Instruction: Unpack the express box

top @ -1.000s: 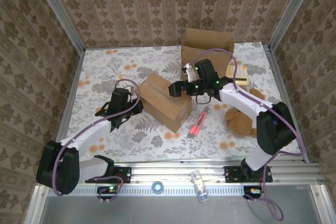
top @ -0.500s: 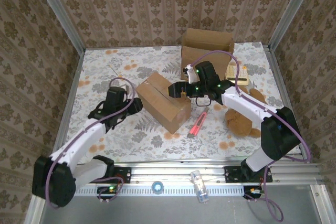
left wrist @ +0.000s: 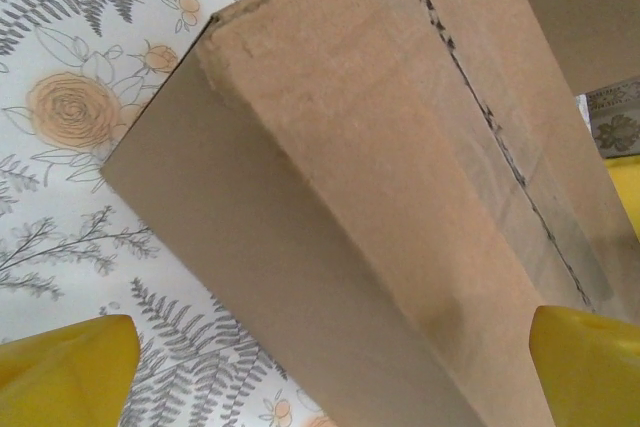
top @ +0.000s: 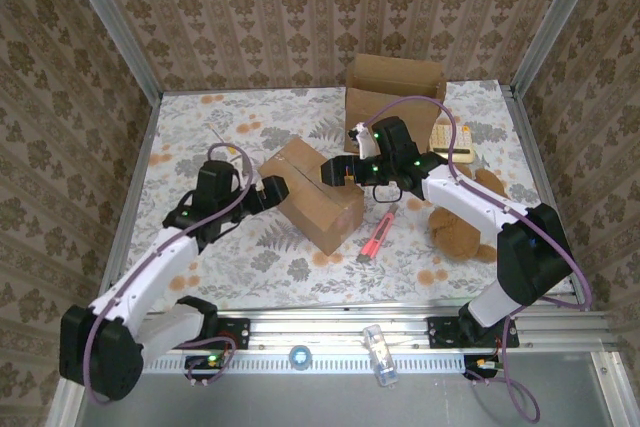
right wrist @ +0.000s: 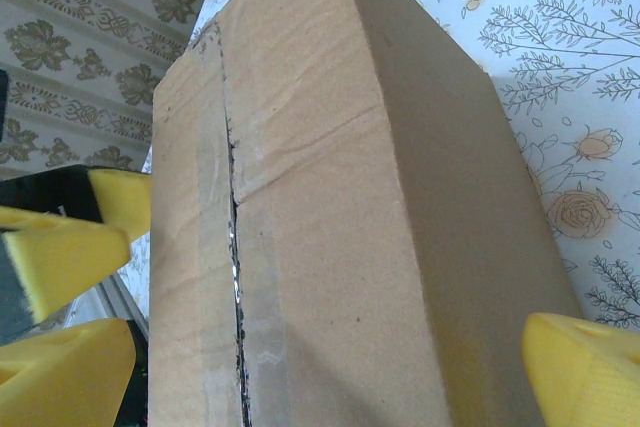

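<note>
While the left tool (top: 264, 190) and right tool (top: 332, 169) are gaping released, the taped brown cardboard box (top: 318, 199) is lying between them, its length running upper-left to lower-right.

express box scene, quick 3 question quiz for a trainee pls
1. True or false: the top flaps of the express box stand open.
2. In the top view, what lies on the table just to the right of that box? A) a pink tool B) a mug C) a roll of tape
3. Are the left gripper and the right gripper open or shut?

Key
1. False: the flaps lie flat, with a ragged line along the taped seam.
2. A
3. Both open, one at each long side of the box.
</note>
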### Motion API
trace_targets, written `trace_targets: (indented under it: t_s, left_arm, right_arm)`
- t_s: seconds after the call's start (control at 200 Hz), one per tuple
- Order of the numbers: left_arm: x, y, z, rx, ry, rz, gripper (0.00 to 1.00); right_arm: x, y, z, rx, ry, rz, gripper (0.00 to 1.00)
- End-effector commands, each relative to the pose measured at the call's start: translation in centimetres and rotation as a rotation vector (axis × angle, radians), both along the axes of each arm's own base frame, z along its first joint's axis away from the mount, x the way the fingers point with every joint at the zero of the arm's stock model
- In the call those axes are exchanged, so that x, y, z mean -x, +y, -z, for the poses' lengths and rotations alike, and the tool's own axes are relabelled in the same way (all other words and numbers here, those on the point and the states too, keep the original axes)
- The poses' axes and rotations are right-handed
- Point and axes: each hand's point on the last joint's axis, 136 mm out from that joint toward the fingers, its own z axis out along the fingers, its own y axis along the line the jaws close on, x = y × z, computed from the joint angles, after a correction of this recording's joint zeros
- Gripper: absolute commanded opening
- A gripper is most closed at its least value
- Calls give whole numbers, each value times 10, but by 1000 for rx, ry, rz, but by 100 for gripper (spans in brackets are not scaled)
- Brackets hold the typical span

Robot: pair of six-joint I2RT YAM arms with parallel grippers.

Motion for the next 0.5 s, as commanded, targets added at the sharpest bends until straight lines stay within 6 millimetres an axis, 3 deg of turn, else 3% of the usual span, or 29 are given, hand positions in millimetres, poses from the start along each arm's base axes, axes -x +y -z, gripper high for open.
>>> trace_targets:
  t_s: [0.0, 0.25, 0.495]
  left_arm:
    - [-23, -9, -28, 89, -85, -16, 100]
    - [-42, 1, -14, 116, -82, -81, 100]
    - [-47, -5, 10, 136, -34, -59, 100]
  right_arm:
    - [2, -1, -8, -4, -12, 3, 100]
    - [4, -1, -4, 6, -6, -1, 100]
    - [3, -4, -1, 35, -8, 1, 100]
